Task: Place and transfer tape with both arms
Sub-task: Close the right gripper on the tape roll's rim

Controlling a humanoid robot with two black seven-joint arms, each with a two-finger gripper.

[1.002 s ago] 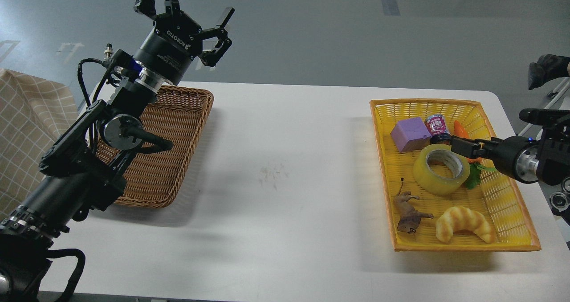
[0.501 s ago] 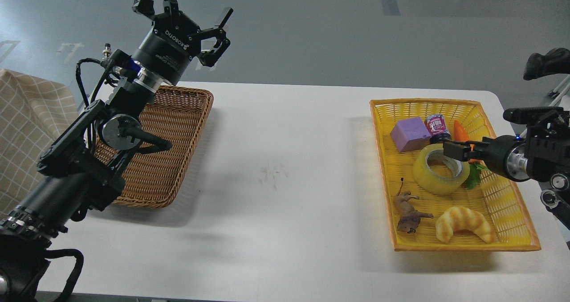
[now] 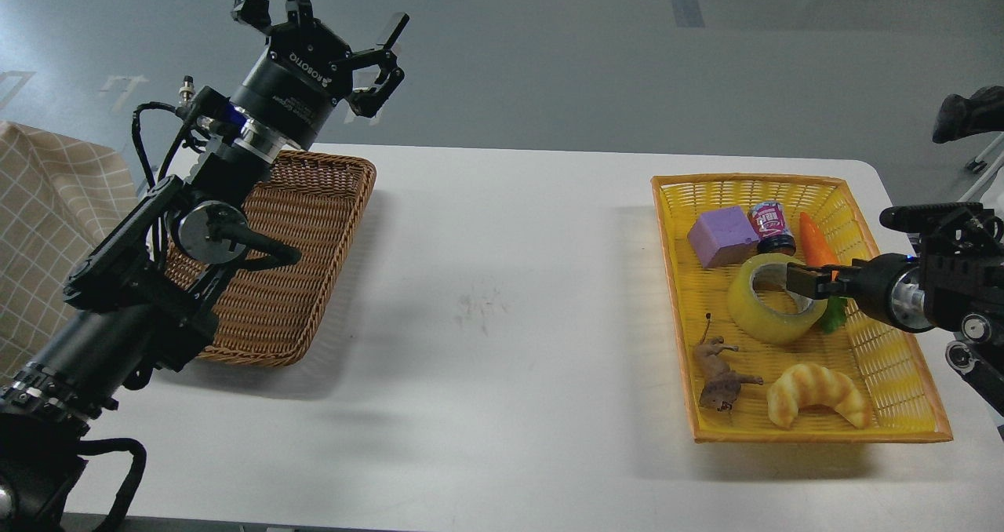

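The tape [image 3: 754,315], a thick translucent yellow roll with a grey-white core, lies flat in the yellow basket [image 3: 816,436] at the right. My right gripper [image 3: 802,280] comes in from the right and sits low at the roll's right rim, its dark fingers over the core's edge. I cannot tell whether they are open or shut. My left gripper [image 3: 337,2] is open and empty, held high above the far edge of the brown wicker basket [image 3: 306,281] at the left.
The yellow basket also holds a purple block [image 3: 722,235], a small pink can [image 3: 773,220], an orange carrot [image 3: 816,245], a brown toy animal [image 3: 718,371] and a croissant toy [image 3: 816,392]. A checked cloth [image 3: 47,218] hangs at the far left.
My right gripper has come down at the tape's right rim, uncovering more of the carrot. The left arm has hardly moved.
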